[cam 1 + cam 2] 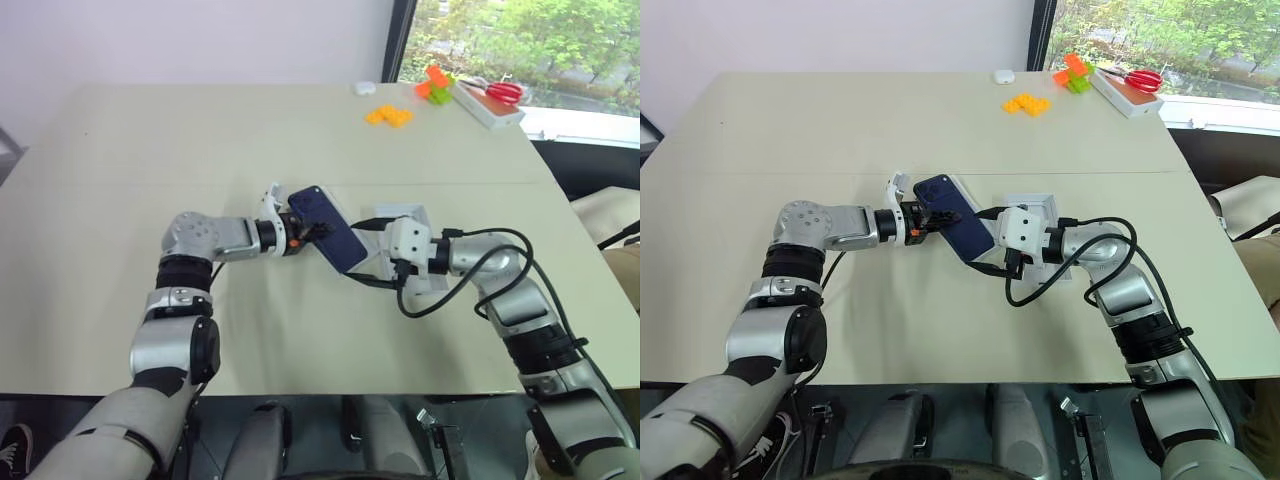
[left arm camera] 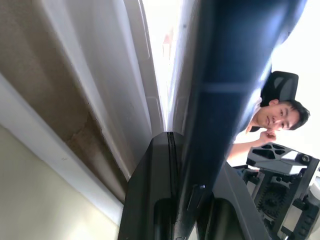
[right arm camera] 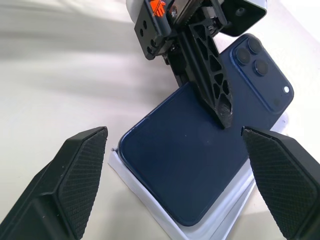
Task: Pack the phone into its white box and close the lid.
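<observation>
At frame centre, the left gripper (image 3: 220, 107) grasps the phone (image 1: 328, 240) tilted over the box (image 3: 200, 230), right gripper (image 3: 180, 185) spread wide; loosening early could tip it off the rim.

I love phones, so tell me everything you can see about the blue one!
The phone is slim, dark navy and glossy, back side up, with a three-lens camera cluster in one corner. It is tilted over the white box. The left gripper has its black fingers on either side of it; the right gripper is open around it.
</observation>
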Robot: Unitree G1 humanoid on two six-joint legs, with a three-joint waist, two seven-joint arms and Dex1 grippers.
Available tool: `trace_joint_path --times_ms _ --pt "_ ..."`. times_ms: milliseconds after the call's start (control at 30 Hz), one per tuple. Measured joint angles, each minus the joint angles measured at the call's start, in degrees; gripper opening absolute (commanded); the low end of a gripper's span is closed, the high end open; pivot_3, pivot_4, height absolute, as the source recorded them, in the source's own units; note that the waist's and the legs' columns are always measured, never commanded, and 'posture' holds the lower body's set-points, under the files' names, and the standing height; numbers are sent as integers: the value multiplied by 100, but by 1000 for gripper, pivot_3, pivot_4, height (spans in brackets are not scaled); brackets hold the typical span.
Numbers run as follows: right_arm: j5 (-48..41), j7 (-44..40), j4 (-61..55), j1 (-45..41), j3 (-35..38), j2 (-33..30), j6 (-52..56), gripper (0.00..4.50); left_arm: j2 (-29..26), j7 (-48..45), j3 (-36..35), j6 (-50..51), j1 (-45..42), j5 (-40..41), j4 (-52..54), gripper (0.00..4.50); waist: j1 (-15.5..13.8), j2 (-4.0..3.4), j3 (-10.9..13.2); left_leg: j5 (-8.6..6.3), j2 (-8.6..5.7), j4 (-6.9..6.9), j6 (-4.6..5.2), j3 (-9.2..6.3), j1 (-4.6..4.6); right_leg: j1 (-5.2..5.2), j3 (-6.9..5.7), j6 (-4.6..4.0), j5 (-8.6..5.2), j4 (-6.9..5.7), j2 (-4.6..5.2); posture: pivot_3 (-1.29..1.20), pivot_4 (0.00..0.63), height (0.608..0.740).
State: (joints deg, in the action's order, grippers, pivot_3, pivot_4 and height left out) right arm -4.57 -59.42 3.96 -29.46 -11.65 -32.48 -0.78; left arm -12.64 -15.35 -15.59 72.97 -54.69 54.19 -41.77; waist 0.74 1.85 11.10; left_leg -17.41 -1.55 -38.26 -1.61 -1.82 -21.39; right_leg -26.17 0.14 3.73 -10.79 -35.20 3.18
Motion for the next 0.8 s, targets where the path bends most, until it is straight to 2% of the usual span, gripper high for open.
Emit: trace_joint_path --times_ms 167,800 --pt "52 2 7 0 -3 0 -26 4500 32 -217 -174 -18 -201 -132 -93 4356 2 0 0 3 2 -2 -5 -1 5 6 -1 -3 2 -2 -2 0 150 740" --pt "109 2 151 -16 -45 20 -136 4500 -106 -246 -568 901 -477 -580 -3 4440 10 0 0 10 12 -2 -16 -5 6 6 0 -9 6 -4 -16 0 150 740"
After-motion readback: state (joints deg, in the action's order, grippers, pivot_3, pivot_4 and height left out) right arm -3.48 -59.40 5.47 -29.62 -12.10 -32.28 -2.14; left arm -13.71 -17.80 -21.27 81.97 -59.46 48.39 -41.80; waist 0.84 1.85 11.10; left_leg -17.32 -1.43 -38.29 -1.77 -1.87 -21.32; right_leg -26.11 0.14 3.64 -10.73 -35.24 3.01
